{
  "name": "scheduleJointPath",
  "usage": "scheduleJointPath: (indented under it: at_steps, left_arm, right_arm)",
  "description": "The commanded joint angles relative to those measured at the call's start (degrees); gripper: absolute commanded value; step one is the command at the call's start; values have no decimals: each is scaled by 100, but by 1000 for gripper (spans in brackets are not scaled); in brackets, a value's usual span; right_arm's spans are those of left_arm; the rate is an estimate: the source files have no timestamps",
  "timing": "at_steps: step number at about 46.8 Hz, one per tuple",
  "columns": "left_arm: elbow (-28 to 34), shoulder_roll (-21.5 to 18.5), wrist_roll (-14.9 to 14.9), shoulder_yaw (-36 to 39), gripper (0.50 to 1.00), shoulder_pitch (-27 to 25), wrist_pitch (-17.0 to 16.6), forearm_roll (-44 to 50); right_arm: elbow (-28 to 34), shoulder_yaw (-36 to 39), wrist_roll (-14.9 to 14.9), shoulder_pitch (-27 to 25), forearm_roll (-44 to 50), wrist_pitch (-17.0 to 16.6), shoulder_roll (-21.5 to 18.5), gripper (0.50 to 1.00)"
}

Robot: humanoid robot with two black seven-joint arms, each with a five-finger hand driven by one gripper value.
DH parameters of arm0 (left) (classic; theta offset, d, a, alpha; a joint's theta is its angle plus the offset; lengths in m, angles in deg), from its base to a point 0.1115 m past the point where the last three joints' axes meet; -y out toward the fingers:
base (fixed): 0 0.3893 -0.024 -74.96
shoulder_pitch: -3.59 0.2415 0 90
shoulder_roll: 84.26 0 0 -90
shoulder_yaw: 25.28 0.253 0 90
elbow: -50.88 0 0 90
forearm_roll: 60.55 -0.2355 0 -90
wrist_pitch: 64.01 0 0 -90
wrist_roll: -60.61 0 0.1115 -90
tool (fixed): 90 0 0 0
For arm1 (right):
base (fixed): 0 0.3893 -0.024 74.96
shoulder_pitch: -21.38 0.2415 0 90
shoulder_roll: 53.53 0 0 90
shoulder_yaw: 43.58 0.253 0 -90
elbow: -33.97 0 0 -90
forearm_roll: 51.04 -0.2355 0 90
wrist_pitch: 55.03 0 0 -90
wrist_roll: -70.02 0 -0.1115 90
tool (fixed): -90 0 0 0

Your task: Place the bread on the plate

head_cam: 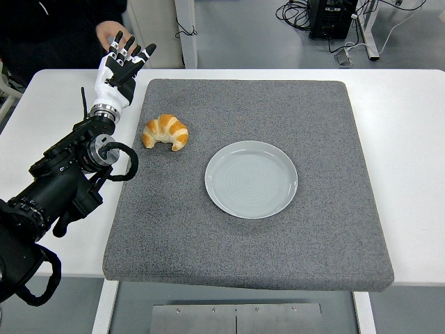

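Note:
A golden croissant [166,131] lies on the grey mat [278,104], left of centre. A pale round plate [251,179] sits on the mat to the croissant's lower right, with nothing on it. My left hand [122,64] is raised at the mat's far left corner, above and left of the croissant, its fingers spread and holding nothing. The black left arm [66,174] runs in from the lower left edge. My right arm does not show.
The mat lies on a white table [410,125]. A person's hand [110,33] and dark sleeve show at the top left, just behind my left hand. Cables and table legs stand on the floor beyond the table.

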State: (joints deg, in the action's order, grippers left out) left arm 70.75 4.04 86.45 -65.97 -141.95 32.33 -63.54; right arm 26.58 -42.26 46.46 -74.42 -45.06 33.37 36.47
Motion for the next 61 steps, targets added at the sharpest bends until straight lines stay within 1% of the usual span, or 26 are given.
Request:
scheduleJointPath:
  at_steps: [1, 14, 29, 37, 44, 47, 50, 54, 58, 61]
  left_arm:
    - [8, 4, 0, 0, 972, -1, 8, 1]
    - [52, 4, 17, -96, 972, 52, 25, 1]
    - [52, 12, 26, -27, 972, 70, 25, -17]
    - [70, -31, -53, 53, 972, 61, 25, -105]
    - [96, -93, -299, 175, 971, 52, 25, -140]
    - [105, -181, -395, 412, 971, 43, 25, -158]
    - [192, -338, -413, 624, 971, 43, 25, -158]
    - [614, -672, -422, 887, 971, 70, 16, -166]
    - [1088, -1103, -422, 1221, 971, 131, -27, -193]
    - [1370, -1358, -422, 1327, 971, 149, -36, -201]
  right_arm:
    - [0, 0, 0, 0, 0, -7, 0, 1000]
    - [0, 0, 0, 0, 0, -7, 0, 1000]
    - [0, 0, 0, 0, 0, 2, 0, 1000]
    - [0, 0, 0, 0, 0, 2, 0, 1000]
    - [0, 0, 0, 0, 0, 2, 0, 1000]
    - [0, 0, 0, 0, 0, 2, 0, 1000]
    - [0, 0, 0, 0, 0, -7, 0, 1000]
    - [0, 0, 0, 0, 0, 2, 0, 1000]
    - [0, 0, 0, 0, 0, -7, 0, 1000]
    - [0, 0, 0, 0, 0, 2, 0, 1000]
